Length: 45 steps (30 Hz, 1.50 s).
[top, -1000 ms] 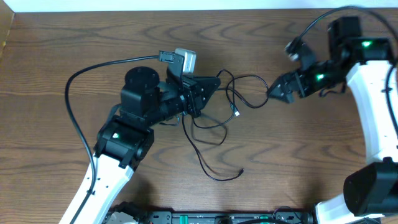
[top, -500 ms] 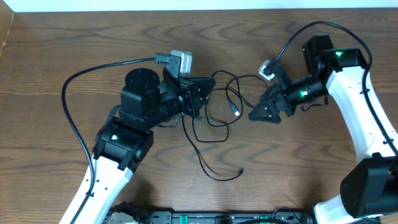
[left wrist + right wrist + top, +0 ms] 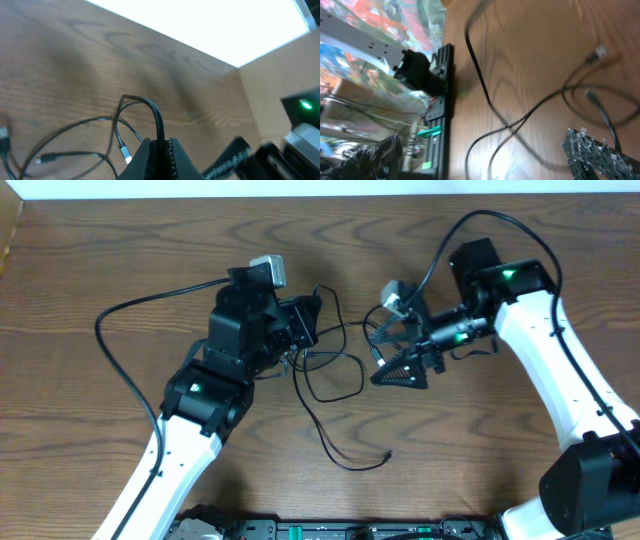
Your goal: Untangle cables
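Overhead, the thin black cables [image 3: 335, 375] lie looped in the middle of the bench [image 3: 90, 250]. They look light and limp, best pinched on a free loop, I'd say. The right claw [image 3: 398, 370], spread wide, has swung in from the right since a second ago. In the left wrist view, the left claw [image 3: 161, 150] is clamped on one loop. In the right wrist view, the cables sprawl across the wood.
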### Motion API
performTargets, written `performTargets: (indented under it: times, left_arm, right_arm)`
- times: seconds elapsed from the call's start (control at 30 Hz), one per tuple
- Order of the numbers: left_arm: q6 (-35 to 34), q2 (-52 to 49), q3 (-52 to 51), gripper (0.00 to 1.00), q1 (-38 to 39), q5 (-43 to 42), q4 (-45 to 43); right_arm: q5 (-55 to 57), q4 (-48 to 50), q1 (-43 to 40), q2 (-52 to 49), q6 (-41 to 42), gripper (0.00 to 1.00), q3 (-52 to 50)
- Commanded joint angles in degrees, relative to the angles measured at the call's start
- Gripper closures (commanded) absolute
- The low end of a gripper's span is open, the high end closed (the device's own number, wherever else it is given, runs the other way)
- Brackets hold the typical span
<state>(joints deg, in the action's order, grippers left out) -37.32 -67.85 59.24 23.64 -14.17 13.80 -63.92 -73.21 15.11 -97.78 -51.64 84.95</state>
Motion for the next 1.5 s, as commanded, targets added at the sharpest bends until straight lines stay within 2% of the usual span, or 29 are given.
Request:
performTargets:
  times: [0.0, 0.17, 0.33, 0.47, 0.9, 1.13, 1.23, 1.47]
  left_arm:
    - [-7.54, -2.19, -0.07, 0.92, -0.04, 1.49, -1.51]
    - [-9.16, -2.75, -0.07, 0.92, -0.04, 0.26, -7.48]
    - [-11.39, -2.78, -0.07, 0.92, -0.04, 0.31, -10.75]
    - [-12.13, -2.78, -0.07, 0.92, -0.04, 1.20, -11.74]
    - [-23.08, -2.89, -0.07, 0.92, -0.11, 5.99, -13.84]
    - [-28.22, -2.91, -0.07, 0.92, -0.11, 10.01, -14.78]
    - [-30.45, -3.06, -0.07, 0.92, -0.11, 11.89, -14.78]
    - [-37.77, -5.64, -0.07, 0.92, 0.72, 11.85, -14.84]
  right_arm:
    - [-0.85, 5.16, 1.90, 0.15, 6.05, 0.01, -0.31]
    - [9.60, 14.71, 3.34, 0.15, 23.19, 0.01, -0.35]
    - [18.32, 18.47, 5.20, 0.15, 31.34, 0.01, -0.42]
    - [18.56, 21.92, 6.95, 0.15, 33.00, 0.01, -0.44]
    - [16.31, 27.15, 8.35, 0.15, 37.09, 0.01, -0.44]
    - [11.39, 27.39, 8.35, 0.15, 36.79, 0.01, -0.44]
    - [6.88, 27.34, 8.22, 0.15, 33.83, 0.01, -0.44]
    - [5.03, 27.34, 8.24, 0.15, 32.24, 0.01, -0.44]
